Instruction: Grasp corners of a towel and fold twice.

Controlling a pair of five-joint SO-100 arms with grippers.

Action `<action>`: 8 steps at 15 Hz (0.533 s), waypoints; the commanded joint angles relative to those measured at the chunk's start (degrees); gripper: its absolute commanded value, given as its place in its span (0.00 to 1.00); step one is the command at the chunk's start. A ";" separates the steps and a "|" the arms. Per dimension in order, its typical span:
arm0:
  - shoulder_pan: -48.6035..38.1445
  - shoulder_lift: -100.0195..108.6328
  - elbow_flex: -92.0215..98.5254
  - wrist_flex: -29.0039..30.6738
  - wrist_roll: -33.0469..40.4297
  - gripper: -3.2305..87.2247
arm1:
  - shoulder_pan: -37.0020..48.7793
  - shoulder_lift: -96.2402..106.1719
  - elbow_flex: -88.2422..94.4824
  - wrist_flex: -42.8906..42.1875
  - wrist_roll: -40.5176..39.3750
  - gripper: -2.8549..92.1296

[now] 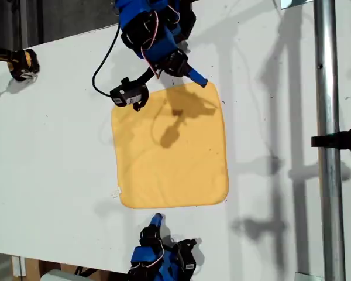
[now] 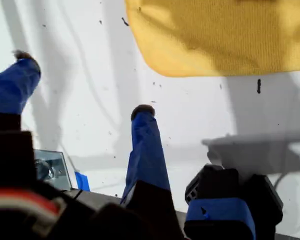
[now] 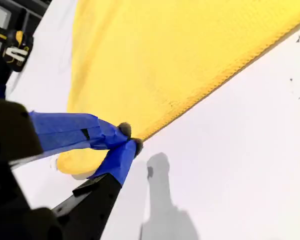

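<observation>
The yellow-orange towel (image 1: 171,146) lies flat and unfolded on the white table. My first gripper (image 1: 191,72) hovers at the far side, beside the corner (image 1: 213,89) at the exterior view's upper right. Its blue-taped fingers (image 2: 142,125) stand wide apart with nothing between them, short of a rounded corner (image 2: 145,47). My second gripper (image 1: 157,219) sits just off the towel's near hem (image 1: 164,206). Its fingertips (image 3: 124,131) are pressed together at the hem line (image 3: 200,95), and no cloth shows between them. Another rounded corner (image 3: 70,162) lies behind them.
A metal pole (image 1: 327,140) with a black clamp (image 1: 339,140) runs down the exterior view's right. A yellow-and-black tool (image 1: 23,63) lies at that view's upper left. A black camera module (image 1: 130,93) on a cable hangs by the towel's far edge. The table's front edge (image 1: 58,257) runs beside the second arm's base.
</observation>
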 commanded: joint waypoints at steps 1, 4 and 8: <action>0.70 0.09 0.18 0.09 -0.35 0.02 | 0.09 1.58 -3.43 0.79 -1.23 0.47; 0.70 0.09 0.18 0.09 -0.35 0.02 | -1.32 -1.76 2.64 -2.90 -1.23 0.48; 0.70 0.09 0.18 0.09 -0.35 0.02 | -2.29 -7.91 10.90 -10.99 -0.97 0.48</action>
